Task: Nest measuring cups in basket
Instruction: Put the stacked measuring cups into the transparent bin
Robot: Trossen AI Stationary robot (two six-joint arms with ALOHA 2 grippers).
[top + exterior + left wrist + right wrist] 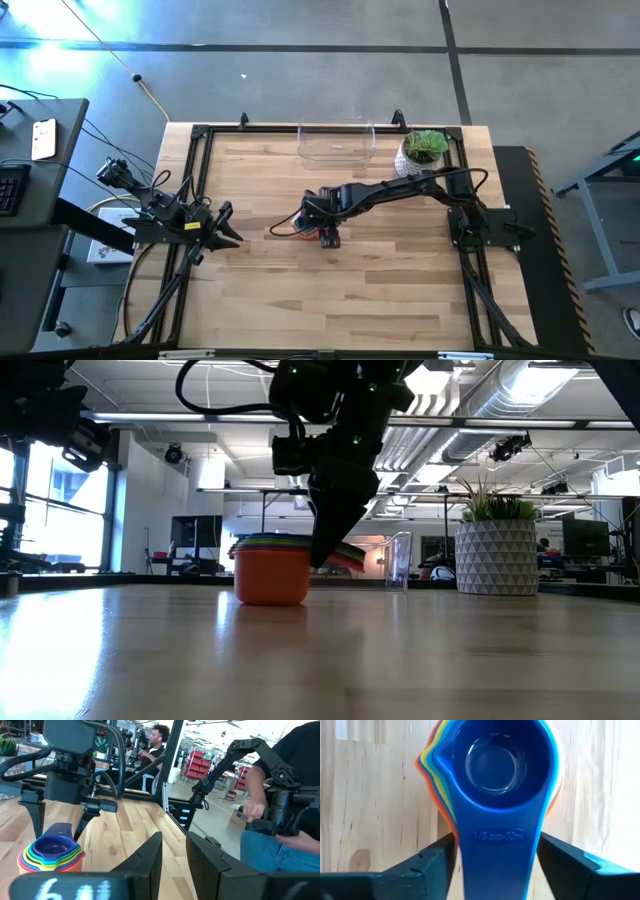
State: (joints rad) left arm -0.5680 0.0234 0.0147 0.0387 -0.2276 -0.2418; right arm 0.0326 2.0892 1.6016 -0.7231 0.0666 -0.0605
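Right gripper [495, 865] astride blue cup [497, 775]

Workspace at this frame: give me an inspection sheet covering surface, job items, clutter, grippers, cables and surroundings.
Surface: wooden table, black frame around it.
Job's things: measuring cups already nested in one stack, blue cup on top, orange outermost; the stack stands on the table centre, not in the basket, which holds nothing visible at the far edge.
Clutter: white pot with a plant beside the basket.
Grippers: right gripper open, fingers either side of the stacked handles; left gripper open, waiting at the left edge.
Cables: looped along both arms; loose ones on the floor left.
Surroundings: a person at another arm rig; side desk with a phone.
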